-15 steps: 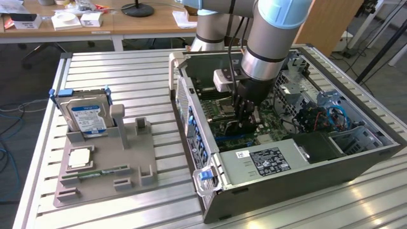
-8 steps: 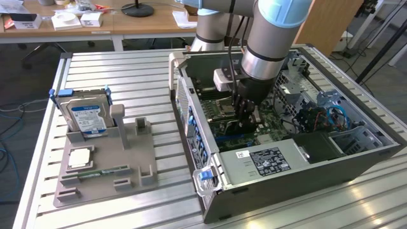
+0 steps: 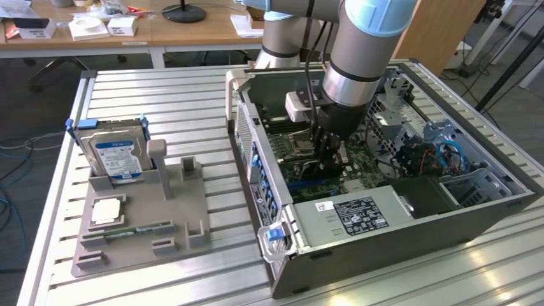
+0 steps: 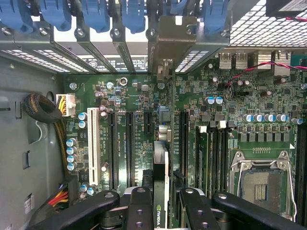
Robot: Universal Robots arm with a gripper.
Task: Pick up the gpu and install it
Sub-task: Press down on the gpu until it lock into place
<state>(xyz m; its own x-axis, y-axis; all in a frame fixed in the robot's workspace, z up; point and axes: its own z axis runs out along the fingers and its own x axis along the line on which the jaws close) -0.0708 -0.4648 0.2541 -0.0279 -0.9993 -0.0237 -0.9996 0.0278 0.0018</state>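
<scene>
Inside the open computer case, we see the gripper clamped on the gpu, printed "NVIDIA," standing edge-on over the motherboard's expansion slots near the rear brackets.

Bright daylight, table glare; case interior perhaps dim.

A slatted metal table carries a grey parts holder toward the exterior view's left and, beside it, an open computer case lying on its side, both sitting directly on the slats
</scene>
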